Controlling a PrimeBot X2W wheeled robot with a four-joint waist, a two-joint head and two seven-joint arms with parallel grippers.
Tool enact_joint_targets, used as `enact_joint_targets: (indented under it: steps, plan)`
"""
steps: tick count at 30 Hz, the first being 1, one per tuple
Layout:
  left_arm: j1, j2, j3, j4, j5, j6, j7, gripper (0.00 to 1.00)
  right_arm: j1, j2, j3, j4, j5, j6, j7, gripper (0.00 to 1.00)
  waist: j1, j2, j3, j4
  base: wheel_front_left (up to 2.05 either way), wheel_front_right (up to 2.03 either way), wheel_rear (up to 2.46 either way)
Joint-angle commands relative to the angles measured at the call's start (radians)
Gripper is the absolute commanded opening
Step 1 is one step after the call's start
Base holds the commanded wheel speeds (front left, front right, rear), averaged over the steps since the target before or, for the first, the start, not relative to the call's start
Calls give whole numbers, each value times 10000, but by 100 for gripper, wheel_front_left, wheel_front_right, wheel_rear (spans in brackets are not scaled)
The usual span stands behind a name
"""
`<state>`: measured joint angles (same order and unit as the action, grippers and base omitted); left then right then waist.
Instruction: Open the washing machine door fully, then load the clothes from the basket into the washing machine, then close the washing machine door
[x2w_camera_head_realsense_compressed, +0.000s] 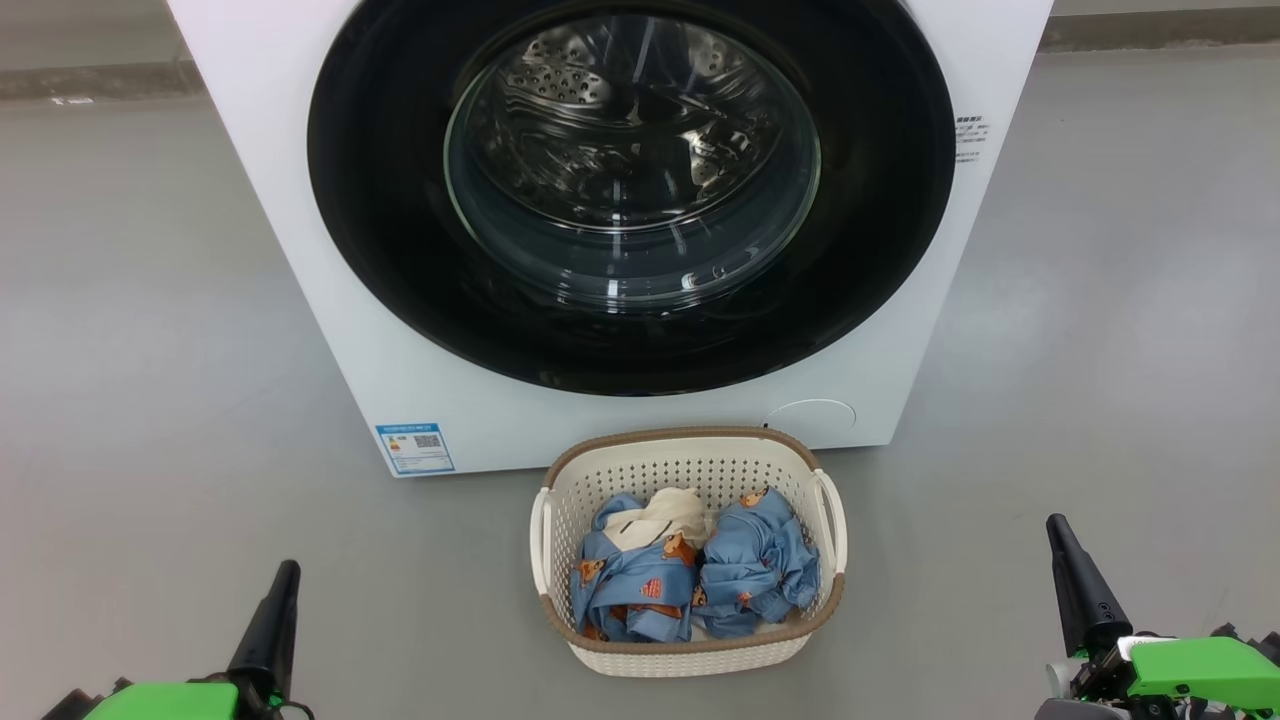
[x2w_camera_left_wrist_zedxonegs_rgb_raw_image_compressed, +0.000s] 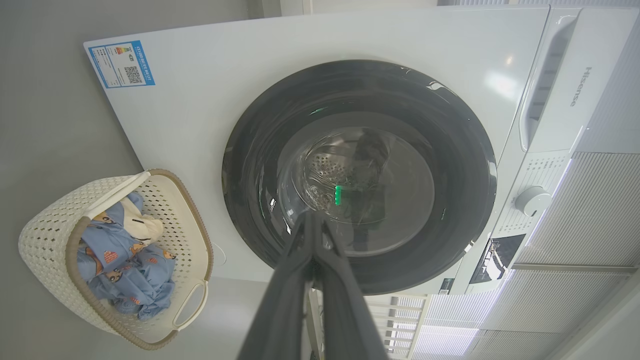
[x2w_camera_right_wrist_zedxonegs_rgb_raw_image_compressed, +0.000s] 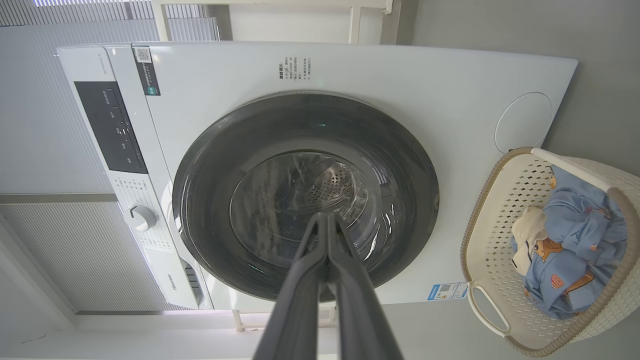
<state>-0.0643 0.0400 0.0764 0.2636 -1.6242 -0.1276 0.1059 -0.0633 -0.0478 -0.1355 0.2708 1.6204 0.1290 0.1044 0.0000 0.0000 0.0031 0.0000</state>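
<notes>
on the grey floor (x2w_camera_head_realsense_compressed: 150, 400), just in front of the washing machine (x2w_camera_head_realsense_compressed: 290, 230), sits the basket (x2w_camera_head_realsense_compressed: 690, 442) w/ the clothes (x2w_camera_head_realsense_compressed: 750, 565) piled inside. washing machine door (x2w_camera_head_realsense_compressed: 380, 250) is flush shut. left gripper (x2w_camera_head_realsense_compressed: 287, 572) & right gripper (x2w_camera_head_realsense_compressed: 1057, 528) both clenched on nothing, low either side, well apart from basket.

Smooth matt grey floor (x2w_camera_head_realsense_compressed: 150, 350) with soft diffuse sheen, darker skirting strip (x2w_camera_head_realsense_compressed: 90, 82) along its far edge, pale grey wall (x2w_camera_head_realsense_compressed: 80, 25) above it, white ribbed panelling (x2w_camera_left_wrist_zedxonegs_rgb_raw_image_compressed: 590, 210) to one side, white-painted rail frame (x2w_camera_left_wrist_zedxonegs_rgb_raw_image_compressed: 400, 310) beside it, even bright indoor light, cool glow along panel edges.
</notes>
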Motion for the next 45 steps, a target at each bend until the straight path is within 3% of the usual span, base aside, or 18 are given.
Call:
enact_joint_targets:
  steps: [1, 45]
  plan:
    - [-435, 123, 355, -189, 141, -31, 58, 0, -444, -41, 231, -262, -107, 17, 77, 0, 0, 0, 0, 0, 0, 0, 0]
    - [-436, 112, 371, -188, 154, -31, 70, 0, -446, -32, 217, -261, -118, 17, 87, 0, 0, 0, 0, 0, 0, 0, 0]
